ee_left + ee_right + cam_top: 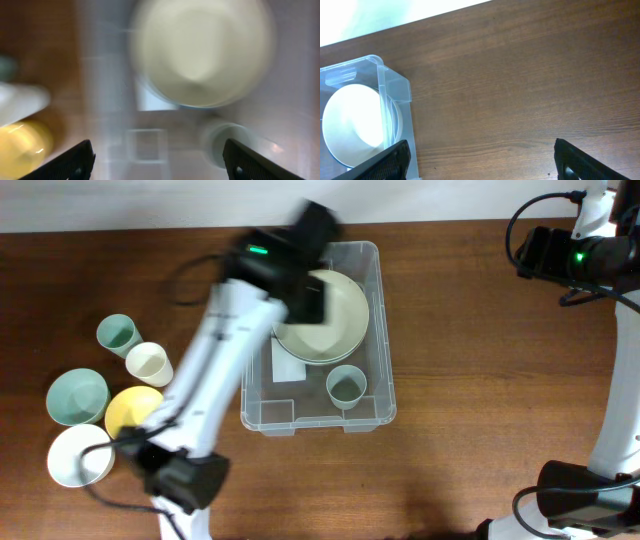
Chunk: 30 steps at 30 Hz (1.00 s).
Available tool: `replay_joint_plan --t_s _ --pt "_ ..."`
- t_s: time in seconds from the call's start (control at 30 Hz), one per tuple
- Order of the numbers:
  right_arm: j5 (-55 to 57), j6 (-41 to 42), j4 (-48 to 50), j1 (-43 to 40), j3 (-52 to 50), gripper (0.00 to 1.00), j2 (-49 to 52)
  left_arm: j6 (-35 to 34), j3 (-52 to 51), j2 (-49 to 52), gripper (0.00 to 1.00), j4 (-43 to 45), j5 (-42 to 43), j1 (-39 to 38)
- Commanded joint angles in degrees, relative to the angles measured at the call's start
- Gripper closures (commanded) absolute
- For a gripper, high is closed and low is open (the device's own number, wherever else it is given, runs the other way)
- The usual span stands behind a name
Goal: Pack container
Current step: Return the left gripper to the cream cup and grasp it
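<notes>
Cups (151, 363) L of container (386, 395), L arm (225, 340) across rim, L gripper (157, 147) prob. open

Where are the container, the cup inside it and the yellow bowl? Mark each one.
container (318, 412), overhead view, bare floor near its front wall.
pale green cup (346, 386), overhead view, its open mouth.
yellow bowl (130, 410), overhead view, its inside.

The surface (480, 360) is dark brown with a fine wood grain. The container (318, 423) is clear and carries a white label (288, 368). In it are a pale cream bowl (335, 320) and a grey-green cup (346, 385). Beside it are a teal cup (117, 333), a cream cup (149, 363), a teal bowl (77, 396), a yellow bowl (133, 410) and a white bowl (78, 455).
</notes>
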Motion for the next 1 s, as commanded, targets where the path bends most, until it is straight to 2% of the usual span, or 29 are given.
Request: replay_joint_plan --t_s 0.0,0.13,0.23,0.6,0.7,0.9,0.97 --pt "0.57 0.28 -0.04 -0.22 -0.31 0.13 0.33 -0.96 0.13 -1.75 0.16 -4.0 -5.14 11.37" --pt "0.57 0.28 -0.02 -0.22 -0.31 0.12 0.33 -0.9 -5.4 -1.7 0.16 -3.76 -3.06 21.77" --pt "0.57 0.28 -0.02 -0.22 -0.31 0.13 0.33 0.87 -12.07 -1.7 0.16 -0.13 -1.03 26.91" --pt "0.55 0.31 -0.07 -0.22 -0.31 0.12 0.33 4.28 -38.99 -1.7 0.16 20.33 6.01 34.05" --pt "0.57 0.28 -0.07 -0.22 -0.31 0.12 0.33 4.28 -43.25 -1.7 0.2 23.93 5.97 34.29" --pt "0.55 0.31 -0.2 -0.22 -0.31 0.13 0.33 4.28 -45.44 -1.73 0.61 27.43 5.75 34.29" --pt "0.57 0.28 -0.37 -0.22 -0.31 0.12 0.33 4.7 -44.83 -1.73 0.77 27.76 5.75 34.29"
